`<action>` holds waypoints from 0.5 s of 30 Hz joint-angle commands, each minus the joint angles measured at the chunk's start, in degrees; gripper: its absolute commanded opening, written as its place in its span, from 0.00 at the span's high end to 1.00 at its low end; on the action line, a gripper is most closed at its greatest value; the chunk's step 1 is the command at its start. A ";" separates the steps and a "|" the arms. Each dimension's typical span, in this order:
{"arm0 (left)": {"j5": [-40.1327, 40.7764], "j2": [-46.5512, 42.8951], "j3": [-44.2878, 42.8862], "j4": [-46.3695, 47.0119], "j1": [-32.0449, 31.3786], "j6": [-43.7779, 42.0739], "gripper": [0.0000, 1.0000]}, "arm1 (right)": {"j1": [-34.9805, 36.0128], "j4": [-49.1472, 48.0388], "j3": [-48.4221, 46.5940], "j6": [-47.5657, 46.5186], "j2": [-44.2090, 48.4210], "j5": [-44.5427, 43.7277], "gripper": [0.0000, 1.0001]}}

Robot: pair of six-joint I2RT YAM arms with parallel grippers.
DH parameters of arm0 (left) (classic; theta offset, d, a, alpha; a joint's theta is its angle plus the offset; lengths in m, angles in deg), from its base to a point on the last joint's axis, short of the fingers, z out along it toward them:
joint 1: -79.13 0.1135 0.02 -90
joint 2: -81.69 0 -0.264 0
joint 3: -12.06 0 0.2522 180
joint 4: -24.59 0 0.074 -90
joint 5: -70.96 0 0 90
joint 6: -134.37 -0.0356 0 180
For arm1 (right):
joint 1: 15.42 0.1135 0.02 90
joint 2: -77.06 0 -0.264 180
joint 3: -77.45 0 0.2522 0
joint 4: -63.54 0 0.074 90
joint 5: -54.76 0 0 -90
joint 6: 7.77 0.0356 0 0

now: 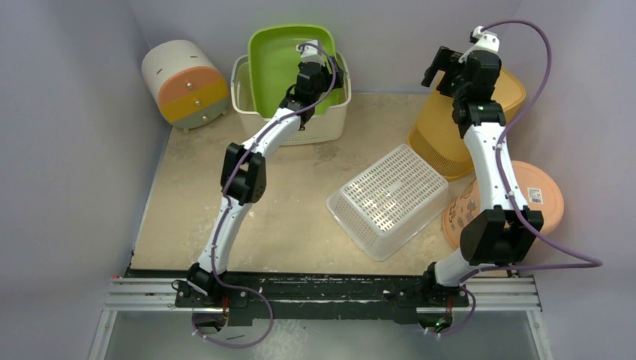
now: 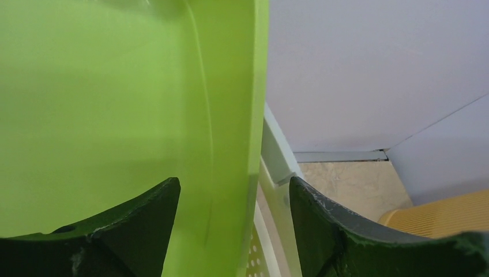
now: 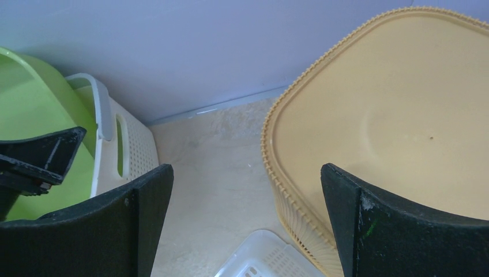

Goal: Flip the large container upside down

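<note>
Green plastic tub (image 1: 281, 67), tilted in white perforated basket (image 1: 326, 129) at back of desk (image 1: 285, 225). Left tool (image 2: 233, 182) apart, straddling tub wall, not yet clamped; right tool (image 3: 247, 167) wide apart by yellow ribbed bin (image 3: 403, 115). Grasp step. Next, prob.: pinch wall, lift, flip.

A drum-shaped drawer unit (image 1: 185, 82) (white, with orange and yellow fronts) sits in the upper left. A cream handled basket (image 1: 322, 127) stands at top centre. Mid-frame, a white perforated basket (image 1: 390, 199) rests upside down on the beige tabletop (image 1: 195, 202). To its right are an inverted yellow basket (image 1: 510, 94) and a peach disc (image 1: 544, 195), possibly a lid.
</note>
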 commanded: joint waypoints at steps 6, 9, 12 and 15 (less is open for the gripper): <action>5.75 3.80 -5.04 3.21 -1.73 -4.15 0.37 | -4.12 -4.22 -0.85 -0.73 -0.24 5.64 0.00; 7.81 4.40 -4.85 1.71 -1.74 -5.71 0.47 | -4.87 -4.48 0.21 -0.12 -0.11 6.44 0.00; 9.22 4.45 -3.72 0.89 -1.74 -7.36 0.66 | -5.31 -4.83 0.96 0.20 0.10 7.09 0.00; 9.40 3.94 -2.83 -0.03 -1.65 -8.59 0.83 | -5.49 -4.88 1.43 0.28 0.34 7.25 0.00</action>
